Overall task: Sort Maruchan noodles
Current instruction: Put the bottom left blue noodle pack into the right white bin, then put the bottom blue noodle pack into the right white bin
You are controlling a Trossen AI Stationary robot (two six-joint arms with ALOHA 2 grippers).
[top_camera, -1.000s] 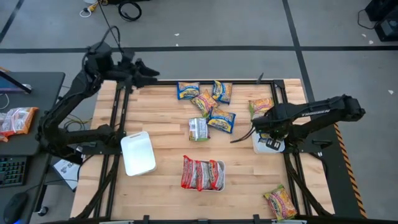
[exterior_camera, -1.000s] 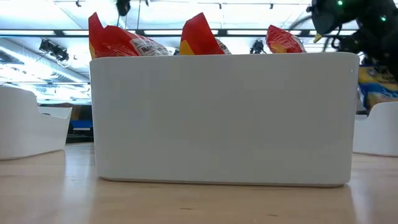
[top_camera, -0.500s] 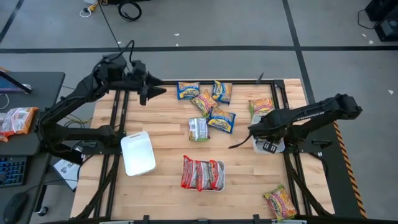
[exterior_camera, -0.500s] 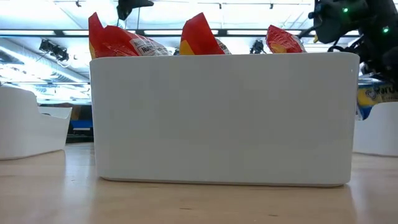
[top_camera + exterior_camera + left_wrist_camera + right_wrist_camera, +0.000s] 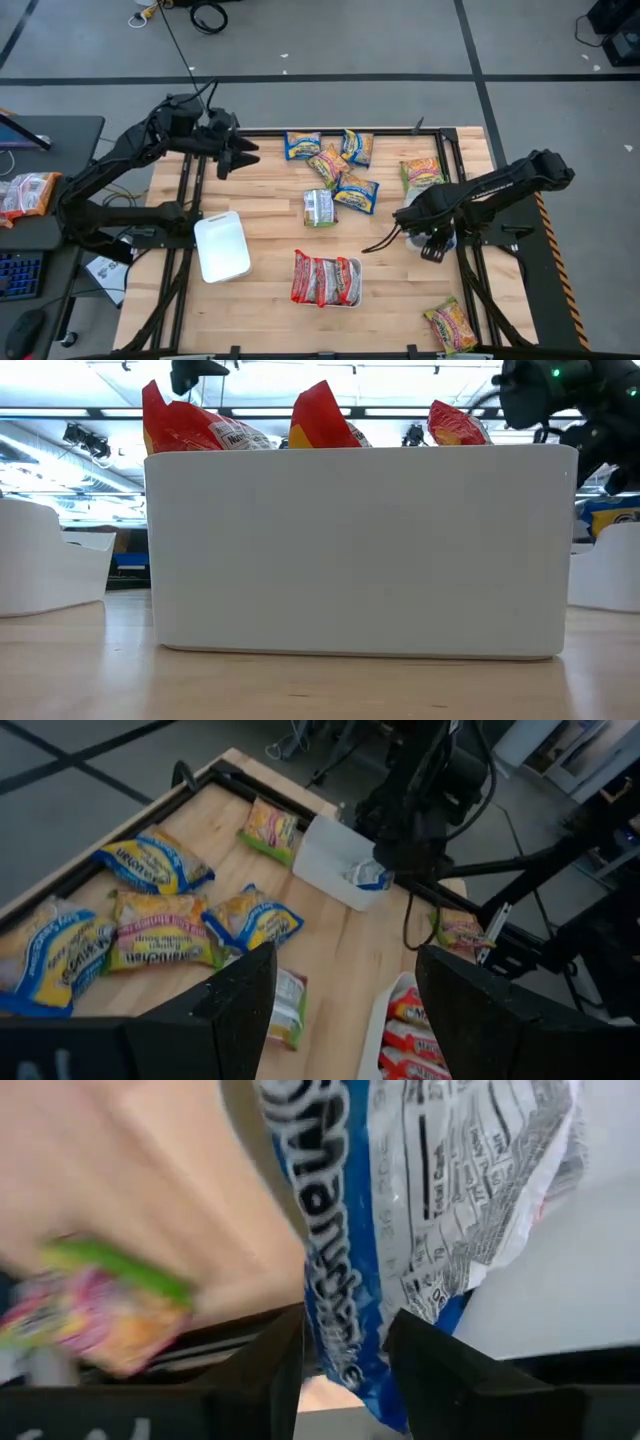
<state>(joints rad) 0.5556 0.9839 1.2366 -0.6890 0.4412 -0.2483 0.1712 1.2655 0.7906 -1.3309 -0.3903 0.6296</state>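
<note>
Two arms work for you: right gripper point(image 5: 345, 1365), jaws parting, releases a blue packet point(image 5: 420, 1220) into the white tray point(image 5: 335, 865); left gripper point(image 5: 345, 1010), jaws open, hovers toward loose noodles point(image 5: 330, 170) on the worktop point(image 5: 270, 200).

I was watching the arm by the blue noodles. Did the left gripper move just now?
Yes. In the high view the left gripper has come out over the table's wood, nearer the blue-and-yellow packet at the far edge.

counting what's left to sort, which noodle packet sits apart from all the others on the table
The yellow-orange-green packet at the table's near right corner; it lies alone, while the rest cluster at the far middle or sit in or just behind trays.
</note>
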